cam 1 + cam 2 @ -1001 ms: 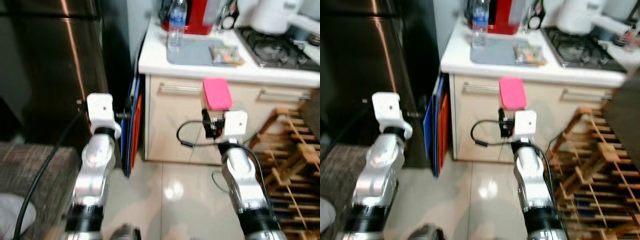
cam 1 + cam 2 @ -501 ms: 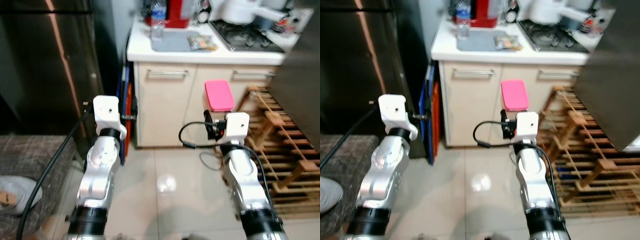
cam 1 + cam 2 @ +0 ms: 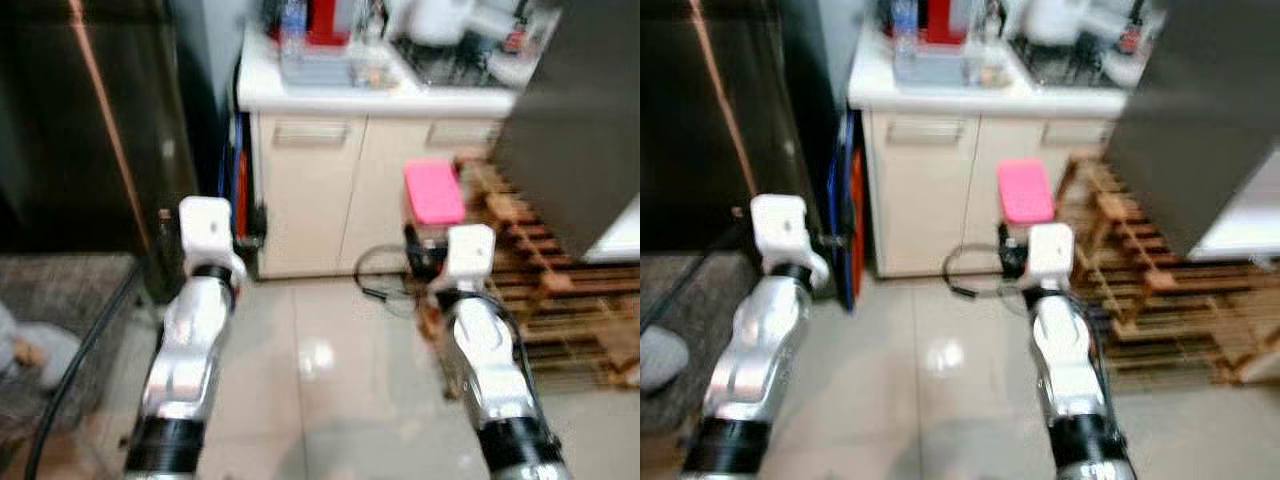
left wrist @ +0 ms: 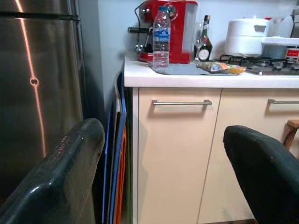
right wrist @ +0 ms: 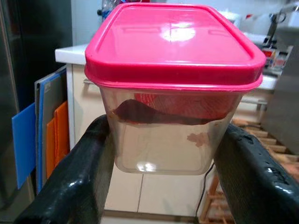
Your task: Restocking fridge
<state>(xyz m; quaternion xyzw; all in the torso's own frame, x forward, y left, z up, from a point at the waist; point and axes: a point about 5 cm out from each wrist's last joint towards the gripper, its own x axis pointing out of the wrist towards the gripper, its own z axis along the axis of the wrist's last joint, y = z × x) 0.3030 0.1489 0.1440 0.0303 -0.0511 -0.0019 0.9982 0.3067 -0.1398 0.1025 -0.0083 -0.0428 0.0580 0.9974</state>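
Note:
My right gripper (image 5: pixel 161 154) is shut on a clear food container with a pink lid (image 5: pixel 170 70); the two black fingers (image 5: pixel 77 177) press its sides. In the head views the pink-lidded container (image 3: pixel 433 192) is held up in front of the right arm, over the tiled floor. My left gripper (image 4: pixel 163 177) is open and holds nothing, its fingers (image 4: pixel 60 172) wide apart. The dark steel fridge (image 3: pixel 80 120) stands closed at the left, ahead of the left arm (image 3: pixel 205 230).
A white counter (image 3: pixel 340 95) with cream cabinets stands ahead, carrying a water bottle (image 4: pixel 161 35), a red machine (image 4: pixel 180 28) and a stove. Blue and orange boards (image 4: pixel 117 158) lean between fridge and cabinet. A wooden rack (image 3: pixel 540 270) and a grey panel (image 3: pixel 580 120) stand on the right. A fabric seat stands at left.
The camera has pulled back and turned: the counter now sits farther off and higher in view, and a grey panel has come in on the right. Both grippers keep their pose.

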